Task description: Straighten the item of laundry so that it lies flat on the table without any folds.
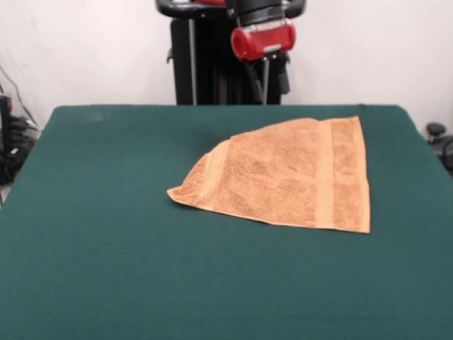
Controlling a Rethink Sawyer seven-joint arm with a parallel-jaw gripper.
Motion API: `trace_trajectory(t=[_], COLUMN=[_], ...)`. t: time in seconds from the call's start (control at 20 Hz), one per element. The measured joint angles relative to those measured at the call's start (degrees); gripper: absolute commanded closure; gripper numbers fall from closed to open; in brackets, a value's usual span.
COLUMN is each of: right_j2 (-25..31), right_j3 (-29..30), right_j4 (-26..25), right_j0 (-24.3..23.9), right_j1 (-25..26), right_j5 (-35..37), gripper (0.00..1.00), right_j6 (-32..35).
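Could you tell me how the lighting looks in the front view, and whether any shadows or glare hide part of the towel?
Front view: light is soft and even over the table; no glare on the towel, only a thin shadow under its near-left edge and a faint one on the felt behind it; the gripper is lit, its upper part cut off by the top edge.

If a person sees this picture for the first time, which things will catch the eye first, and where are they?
The eye goes first to the orange-tan towel, lying right of centre on the dark green table, with its left part folded over so that it narrows to a point. Next comes the red and black gripper, hanging at the top above the table's far edge, apart from the towel, its fingers apart with nothing between them.
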Motion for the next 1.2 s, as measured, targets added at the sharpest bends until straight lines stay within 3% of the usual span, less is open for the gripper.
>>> trace_trajectory(t=[0.65,0.95,1.0,1.2], right_j2=[-0.9,-1.0,-1.0,-1.0], right_j3=[-10.0,-12.8,-13.4,-13.6], right_j4=[6.1,6.6,6.6,6.6], right_j0=[6.2,7.2,7.2,7.2], right_j1=[6.1,7.9,8.5,9.0], right_j5=[2.7,2.7,2.7,2.7], gripper=[0.00,0.00,1.00,1.00], right_j6=[0.0,0.0,0.0,0.0])
